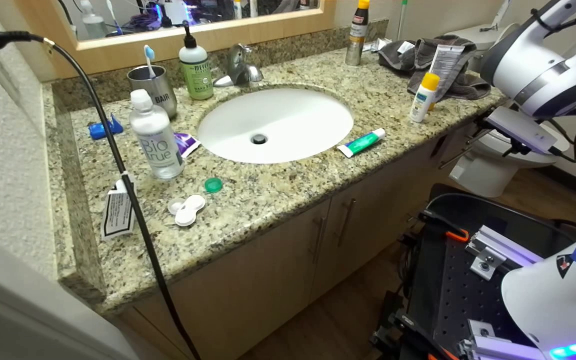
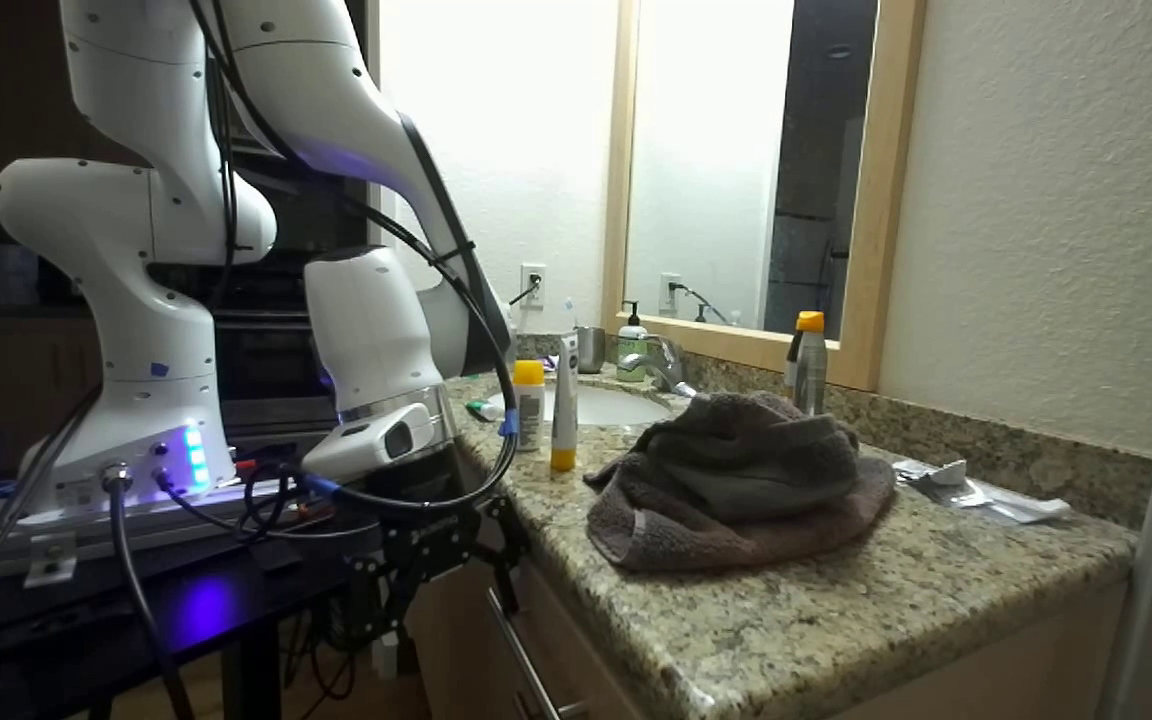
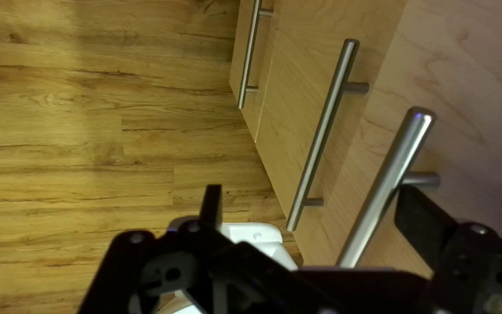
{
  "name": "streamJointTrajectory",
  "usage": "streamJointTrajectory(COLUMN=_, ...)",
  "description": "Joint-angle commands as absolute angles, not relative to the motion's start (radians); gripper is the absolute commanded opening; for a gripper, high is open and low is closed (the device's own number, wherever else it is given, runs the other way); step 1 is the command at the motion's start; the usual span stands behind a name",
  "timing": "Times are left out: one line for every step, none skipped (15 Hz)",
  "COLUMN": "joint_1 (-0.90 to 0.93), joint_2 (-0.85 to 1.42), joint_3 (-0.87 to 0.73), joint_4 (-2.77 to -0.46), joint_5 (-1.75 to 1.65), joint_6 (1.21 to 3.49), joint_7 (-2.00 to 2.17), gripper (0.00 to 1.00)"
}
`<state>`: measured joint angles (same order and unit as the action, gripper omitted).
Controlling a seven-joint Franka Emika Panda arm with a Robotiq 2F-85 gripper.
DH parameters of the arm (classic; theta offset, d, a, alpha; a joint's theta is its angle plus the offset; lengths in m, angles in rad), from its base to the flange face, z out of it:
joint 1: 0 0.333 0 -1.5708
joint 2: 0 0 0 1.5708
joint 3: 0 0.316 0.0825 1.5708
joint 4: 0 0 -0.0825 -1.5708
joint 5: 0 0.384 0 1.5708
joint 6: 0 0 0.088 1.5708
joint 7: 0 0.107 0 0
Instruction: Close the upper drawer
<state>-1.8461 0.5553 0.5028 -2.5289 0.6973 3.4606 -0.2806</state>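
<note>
End effector (image 3: 310,198) spread, upper drawer (image 3: 464,78) handle (image 3: 388,183) between fingers (image 3: 423,220), towel (image 2: 736,485) (gray, rumpled) on counter (image 2: 776,640) above

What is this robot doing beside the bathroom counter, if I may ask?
A white, jointed robot arm holds its open black end effector at the silver metal bar handle of the upper drawer with a light tan wood front. The bar runs between its spread fingers but is not clamped. The aim is to close this drawer; from these views I cannot tell whether it is fully shut.
</note>
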Motion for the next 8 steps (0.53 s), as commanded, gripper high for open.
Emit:
streamJointTrajectory(joint_1=-2.046, joint_2=0.529, joint_3=0.652, joint_4=-2.549, joint_5=0.633, joint_6=3.46, joint_7=-0.186, gripper=1.0)
streamJointTrajectory(joint_1=-2.046, joint_2=0.485, joint_3=0.62, joint_4=-2.552, joint_5=0.616, joint_6=3.396, joint_7=-0.175, gripper=1.0)
streamJointTrajectory(joint_1=-2.046, joint_2=0.457, joint_3=0.596, joint_4=-2.553, joint_5=0.608, joint_6=3.347, joint_7=-0.177, gripper=1.0)
streamJointTrajectory(joint_1=-2.046, joint_2=0.444, joint_3=0.576, joint_4=-2.553, joint_5=0.591, joint_6=3.321, joint_7=-0.172, gripper=1.0)
streamJointTrajectory(joint_1=-2.046, joint_2=0.448, joint_3=0.573, joint_4=-2.551, joint_5=0.589, joint_6=3.319, joint_7=-0.173, gripper=1.0)
streamJointTrajectory(joint_1=-2.046, joint_2=0.451, joint_3=0.57, joint_4=-2.55, joint_5=0.593, joint_6=3.318, joint_7=-0.177, gripper=1.0)
streamJointTrajectory(joint_1=-2.046, joint_2=0.45, joint_3=0.568, joint_4=-2.545, joint_5=0.607, joint_6=3.315, joint_7=-0.19, gripper=1.0)
streamJointTrajectory(joint_1=-2.011, joint_2=0.48, joint_3=0.554, joint_4=-2.528, joint_5=0.682, joint_6=3.358, joint_7=-0.235, gripper=1.0)
